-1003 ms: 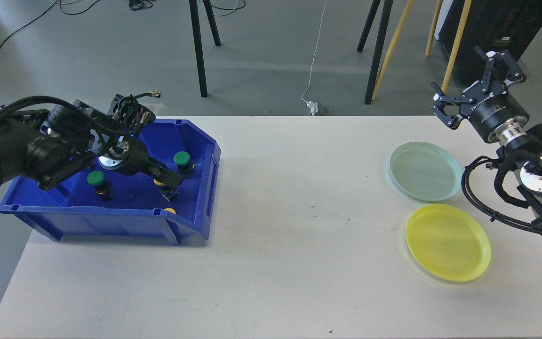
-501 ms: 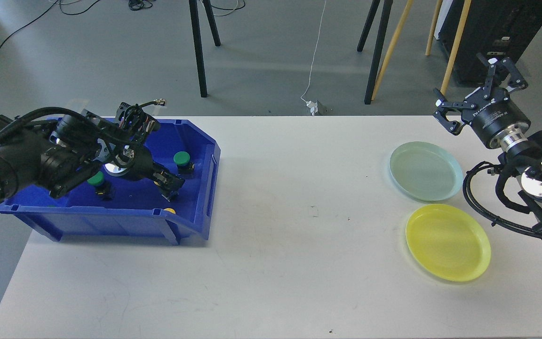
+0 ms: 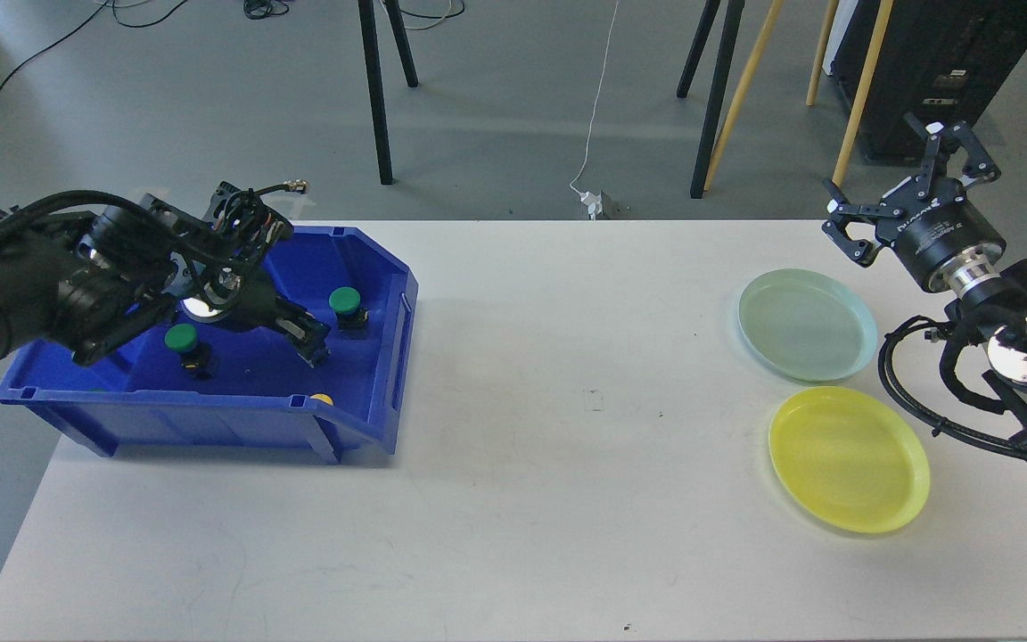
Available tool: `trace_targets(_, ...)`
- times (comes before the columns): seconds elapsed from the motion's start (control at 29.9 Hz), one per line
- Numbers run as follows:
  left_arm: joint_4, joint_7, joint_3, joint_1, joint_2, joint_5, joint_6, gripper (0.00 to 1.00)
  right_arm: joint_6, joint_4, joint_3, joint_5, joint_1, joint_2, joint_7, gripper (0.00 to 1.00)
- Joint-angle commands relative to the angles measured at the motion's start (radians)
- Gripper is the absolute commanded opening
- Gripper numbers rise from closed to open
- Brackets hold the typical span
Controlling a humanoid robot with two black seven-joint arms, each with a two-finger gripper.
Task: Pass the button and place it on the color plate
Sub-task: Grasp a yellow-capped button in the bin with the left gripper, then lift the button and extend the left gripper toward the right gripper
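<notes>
My left gripper [image 3: 310,343] reaches down into the blue bin [image 3: 210,415] at the table's left. Its dark fingers are close together and I cannot tell whether they hold anything. Two green buttons lie in the bin, one [image 3: 346,301] just right of the gripper and one [image 3: 181,337] to its left. A yellow button [image 3: 322,399] peeks over the bin's front rim. My right gripper [image 3: 879,160] is open and empty, held in the air beyond the table's far right corner. Below it lie a pale green plate [image 3: 806,325] and a yellow plate [image 3: 849,458].
The white table [image 3: 549,428] stretches between the bin and the plates. Tripod legs and wooden poles stand on the floor behind the far edge, with a black cabinet [image 3: 941,62] at the back right.
My left gripper has drawn back a little to the left and up inside the bin; the yellow spot seen by its fingers earlier no longer shows. My right gripper has shifted slightly.
</notes>
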Motion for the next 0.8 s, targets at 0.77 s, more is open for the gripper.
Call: trace_targets(0.77, -0.287, 0.0, -0.806, 0.278, -0.233, -0.753, -0.068, 0.05, -0.274, 0.72, -0.015, -0.509, -0.197, -0.298, 0.255, 0.99)
